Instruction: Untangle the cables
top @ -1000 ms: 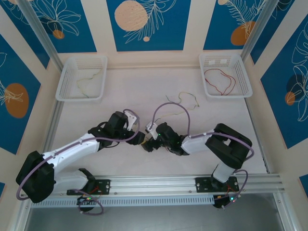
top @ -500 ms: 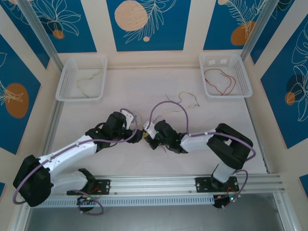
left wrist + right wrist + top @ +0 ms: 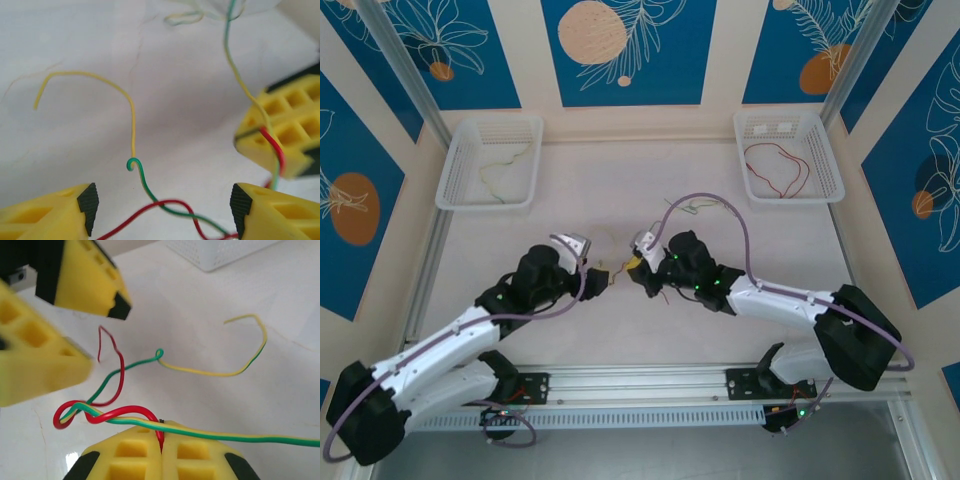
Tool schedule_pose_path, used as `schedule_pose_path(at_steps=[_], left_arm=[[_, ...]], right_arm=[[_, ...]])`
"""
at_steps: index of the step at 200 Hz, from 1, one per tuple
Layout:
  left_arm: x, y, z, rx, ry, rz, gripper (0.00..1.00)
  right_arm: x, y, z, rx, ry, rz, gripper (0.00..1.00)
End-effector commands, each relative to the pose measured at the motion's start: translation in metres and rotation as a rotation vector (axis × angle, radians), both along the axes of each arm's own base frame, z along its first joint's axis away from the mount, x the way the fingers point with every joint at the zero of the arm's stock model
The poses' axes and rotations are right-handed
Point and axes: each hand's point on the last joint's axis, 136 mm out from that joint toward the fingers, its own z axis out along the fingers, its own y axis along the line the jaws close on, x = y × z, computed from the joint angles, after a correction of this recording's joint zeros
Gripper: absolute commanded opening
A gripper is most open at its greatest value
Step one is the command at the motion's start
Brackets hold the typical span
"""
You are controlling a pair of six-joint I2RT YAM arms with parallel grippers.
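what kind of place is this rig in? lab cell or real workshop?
Probably a staged robot test cell, not a workshop: printed blue panels wall in the table, an aluminium rail carries both arms, and two white baskets hold cables.

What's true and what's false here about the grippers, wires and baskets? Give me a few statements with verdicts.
1. The right gripper is shut on a red wire. True.
2. The left gripper is shut too. False: its fingers stand wide apart.
3. The right basket is empty. False: a red loop lies in it.
4. The left basket holds a pale wire. True.
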Motion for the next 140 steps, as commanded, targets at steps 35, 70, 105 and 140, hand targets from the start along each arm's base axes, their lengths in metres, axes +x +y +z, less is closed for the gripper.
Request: schedule_pose_path(at_steps=[35, 70, 105, 140], left_arm=[[-0.028, -0.025, 0.028, -0.076, -0.106, -0.245, 0.71], [-0.016, -0.016, 0.022, -0.032, -0.149, -0.171, 0.83], [-0.008, -0.005, 0.025, -0.032, -0.207, -0.094, 0.83], [-0.008, -0.007, 0.017, -0.022, -0.195, -0.108, 0.81]], right_arm=[[-0.01, -0.026, 0.032, 0.132, 0.078, 0.066, 0.0], [-0.019, -0.036, 0.048, 0.163, 0.095, 0.119, 0.0], [-0.029, -0.047, 0.052, 0.188, 0.123, 0.142, 0.0], [-0.04, -0.052, 0.056, 0.21, 0.136, 0.176, 0.0]])
